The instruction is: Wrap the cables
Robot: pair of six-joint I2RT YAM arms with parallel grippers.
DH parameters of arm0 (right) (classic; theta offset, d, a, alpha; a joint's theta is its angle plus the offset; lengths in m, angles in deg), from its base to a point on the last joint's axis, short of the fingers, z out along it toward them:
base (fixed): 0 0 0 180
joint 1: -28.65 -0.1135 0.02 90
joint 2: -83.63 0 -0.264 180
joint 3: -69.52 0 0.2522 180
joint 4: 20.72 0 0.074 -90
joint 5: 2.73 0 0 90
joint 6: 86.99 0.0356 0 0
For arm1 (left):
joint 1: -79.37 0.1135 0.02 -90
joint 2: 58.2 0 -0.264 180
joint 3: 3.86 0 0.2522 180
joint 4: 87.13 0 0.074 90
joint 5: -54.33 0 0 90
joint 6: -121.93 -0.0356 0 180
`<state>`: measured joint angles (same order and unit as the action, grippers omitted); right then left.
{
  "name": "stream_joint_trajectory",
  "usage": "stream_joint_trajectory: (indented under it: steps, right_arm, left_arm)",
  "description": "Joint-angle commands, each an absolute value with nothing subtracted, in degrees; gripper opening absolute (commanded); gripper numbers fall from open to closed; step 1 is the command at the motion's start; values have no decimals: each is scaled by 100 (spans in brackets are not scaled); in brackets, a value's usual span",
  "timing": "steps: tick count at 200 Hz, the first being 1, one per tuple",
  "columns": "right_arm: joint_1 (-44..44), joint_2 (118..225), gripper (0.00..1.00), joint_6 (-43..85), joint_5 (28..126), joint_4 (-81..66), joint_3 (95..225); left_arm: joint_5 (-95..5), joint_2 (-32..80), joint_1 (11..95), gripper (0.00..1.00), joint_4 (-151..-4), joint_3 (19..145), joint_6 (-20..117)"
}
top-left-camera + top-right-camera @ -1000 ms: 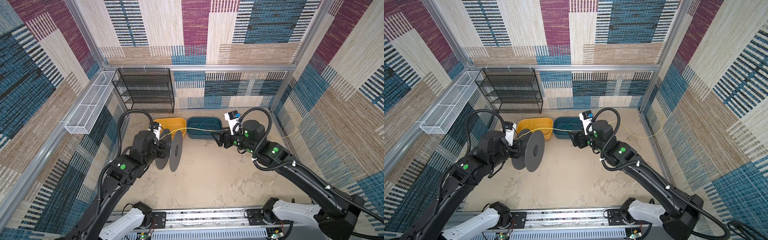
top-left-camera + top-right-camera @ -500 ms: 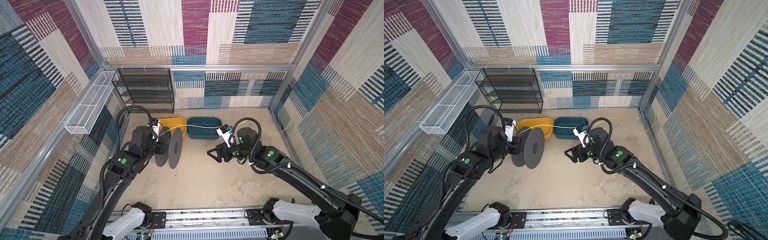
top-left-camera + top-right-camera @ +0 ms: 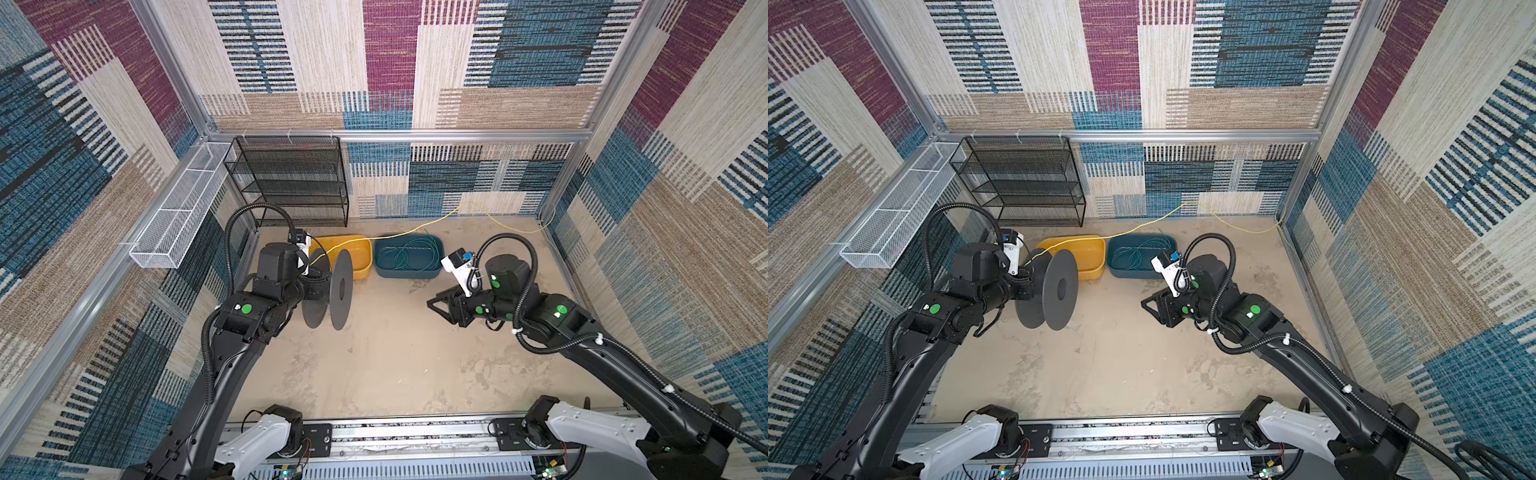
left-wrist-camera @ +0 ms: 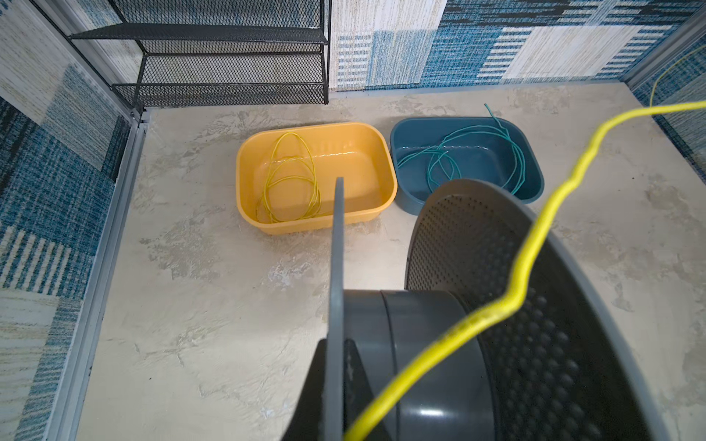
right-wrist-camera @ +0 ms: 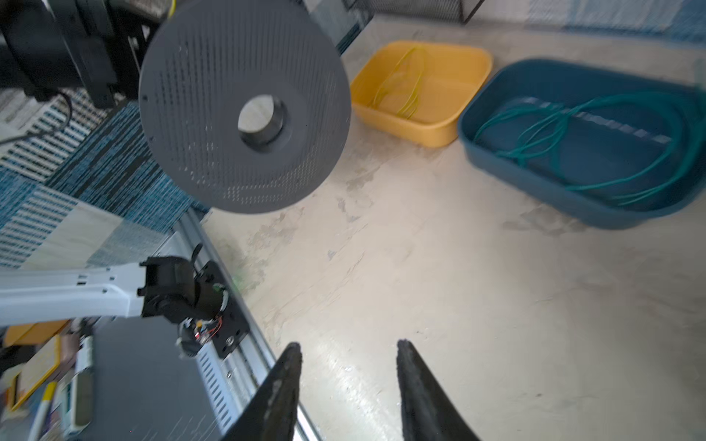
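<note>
My left gripper [image 4: 336,382] is shut on the thin near flange of a dark grey spool [image 3: 341,286] [image 3: 1061,287] [image 5: 244,110], which it holds upright above the table. A yellow cable [image 3: 415,230] [image 3: 1142,224] [image 4: 535,244] runs from the spool's hub [image 4: 420,343] over the bins to the back right corner. Another yellow cable [image 4: 290,179] lies coiled in the yellow bin [image 3: 362,268]. Teal cables [image 3: 405,257] [image 5: 573,130] lie in the blue bin [image 3: 409,275]. My right gripper [image 3: 434,305] [image 3: 1147,305] [image 5: 347,345] is open and empty above the table, right of the spool.
A black mesh shelf rack [image 3: 291,183] stands at the back left, with a white wire basket [image 3: 174,224] on the left wall. Patterned walls close in the table on three sides. A metal rail [image 3: 395,432] runs along the front edge.
My right gripper has come away from the yellow cable near the blue bin, moved toward the front, and its jaws have narrowed. The cable now hangs free toward the back wall.
</note>
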<state>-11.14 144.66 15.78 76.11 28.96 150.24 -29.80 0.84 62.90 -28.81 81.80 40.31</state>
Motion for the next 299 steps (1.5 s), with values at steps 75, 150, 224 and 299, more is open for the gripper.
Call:
stream_joint_trajectory:
  steps: [75,150,224,299]
  right_arm:
    - [-681,15788,58,-1204,14276,875,14995]
    - [1089,15608,88,-3142,11337,-1499,13813]
    - [1962,16771,87,-3439,11041,-2007,14382]
    - [2092,16963,80,-2926,10338,-1042,15008]
  left_arm:
    - [-3153,57,6832,0,-2623,8406,3703]
    - [-3761,270,7150,0,-2532,8844,3815]
    - [-3974,315,7483,0,-2276,9181,3646]
    - [-4194,409,7646,0,-2249,9322,3672]
